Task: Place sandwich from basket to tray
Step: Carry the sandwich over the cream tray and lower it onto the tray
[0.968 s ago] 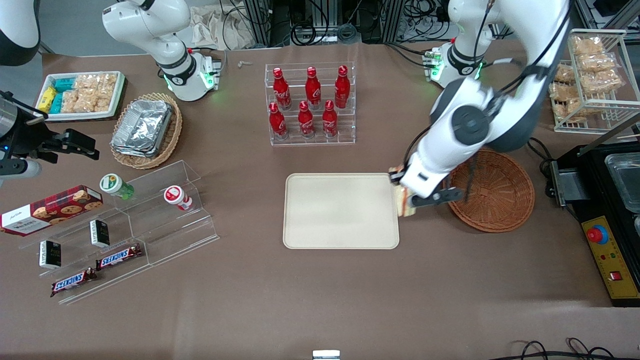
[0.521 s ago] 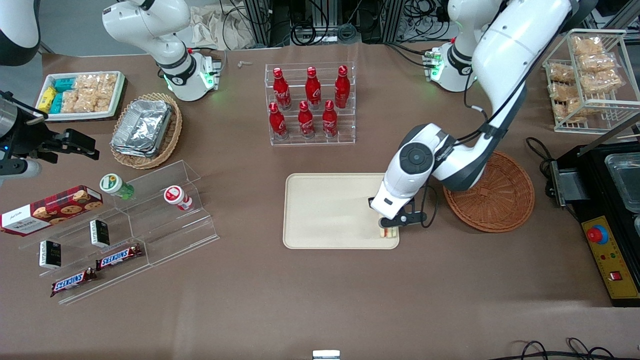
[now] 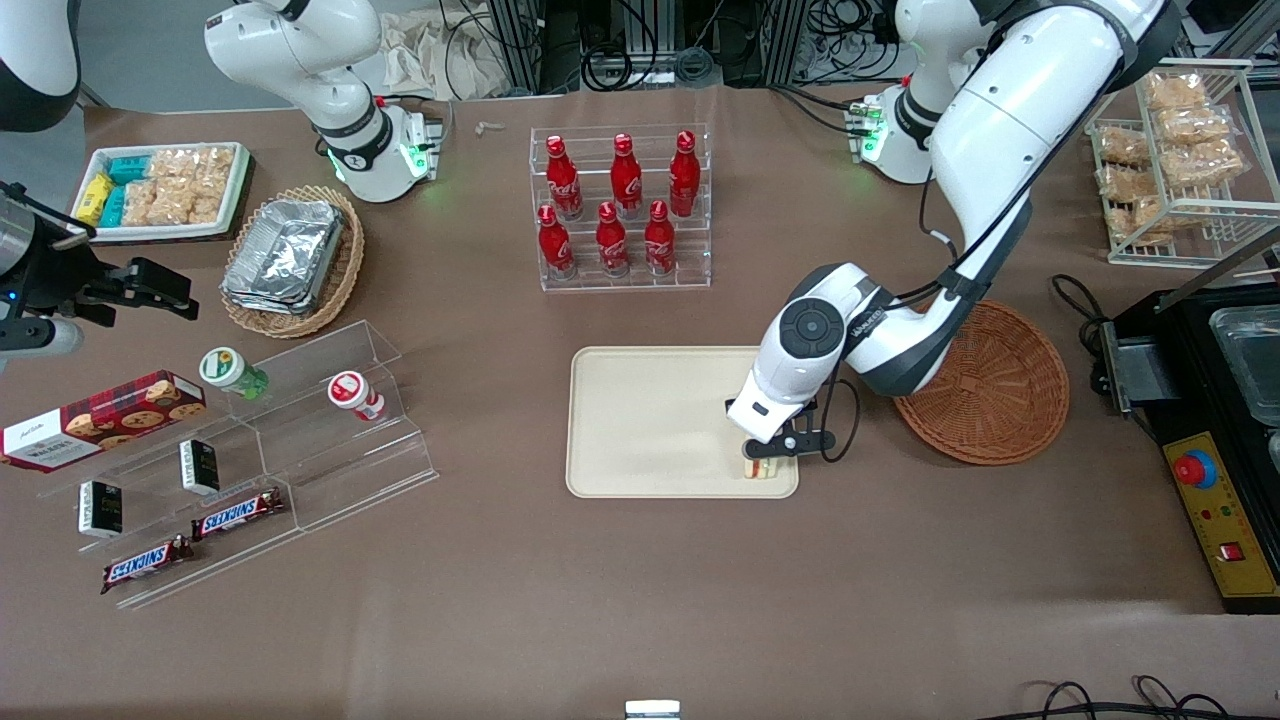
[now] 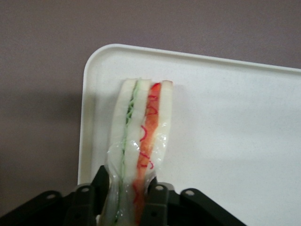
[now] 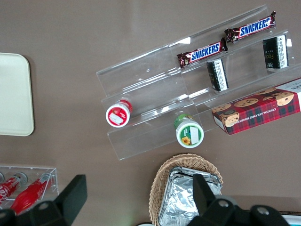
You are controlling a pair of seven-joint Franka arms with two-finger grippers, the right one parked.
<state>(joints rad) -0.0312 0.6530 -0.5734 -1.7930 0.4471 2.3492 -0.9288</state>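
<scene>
The sandwich [image 4: 141, 141], a wrapped wedge of white bread with green and red filling lines, stands on edge in my gripper [image 4: 126, 197], which is shut on it with a black finger pressing each side. In the front view the gripper [image 3: 762, 462] holds the sandwich [image 3: 760, 469] low over the cream tray [image 3: 650, 420], at the tray's corner nearest the camera on the working arm's side. Its lower end looks close to or touching the tray [image 4: 225, 127]. The reddish-brown basket [image 3: 1000, 385] sits beside the tray, toward the working arm's end, with nothing in the part that shows.
An acrylic rack of red cola bottles [image 3: 620, 210] stands farther from the camera than the tray. Clear tiered shelves with snacks [image 3: 260, 440], a tan basket of foil trays [image 3: 290, 255] and a white snack tray [image 3: 160, 190] lie toward the parked arm's end. A wire rack [image 3: 1180, 160] and a black machine [image 3: 1220, 440] stand past the basket.
My gripper has carried the sandwich from the tray's edge beside the basket over onto the tray and down toward its near corner. The basket has stayed in place.
</scene>
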